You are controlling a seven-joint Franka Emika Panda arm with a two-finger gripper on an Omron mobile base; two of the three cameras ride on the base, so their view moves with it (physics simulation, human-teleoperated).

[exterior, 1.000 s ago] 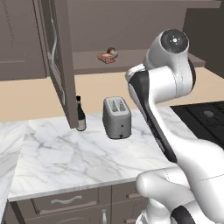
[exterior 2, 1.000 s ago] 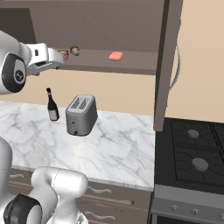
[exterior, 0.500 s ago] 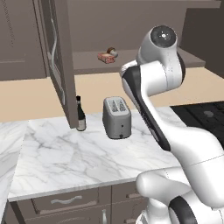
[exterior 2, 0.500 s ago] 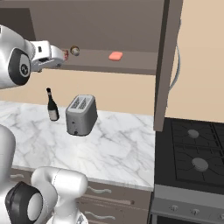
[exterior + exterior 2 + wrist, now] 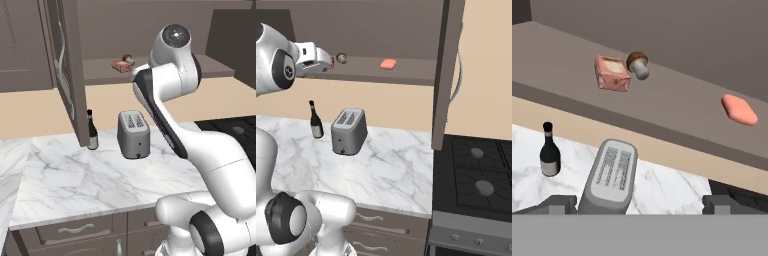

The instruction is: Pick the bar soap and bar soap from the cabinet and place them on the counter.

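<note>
Pink bar soaps [image 5: 612, 73] [image 5: 739, 109] on cabinet shelf [image 5: 677, 107], beyond open end effector [image 5: 640, 204]

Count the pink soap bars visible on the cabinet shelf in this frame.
2. One bar soap lies beside the mushroom-like knob; the other bar soap lies apart, further along the shelf.

White arm rising from the base, elbow bent high, forearm reaching forward at shelf height, end effector [image 5: 640, 205] held level, jaws spread wide and holding nothing, fingertips [image 5: 556, 204] apparently short of any contact
</note>
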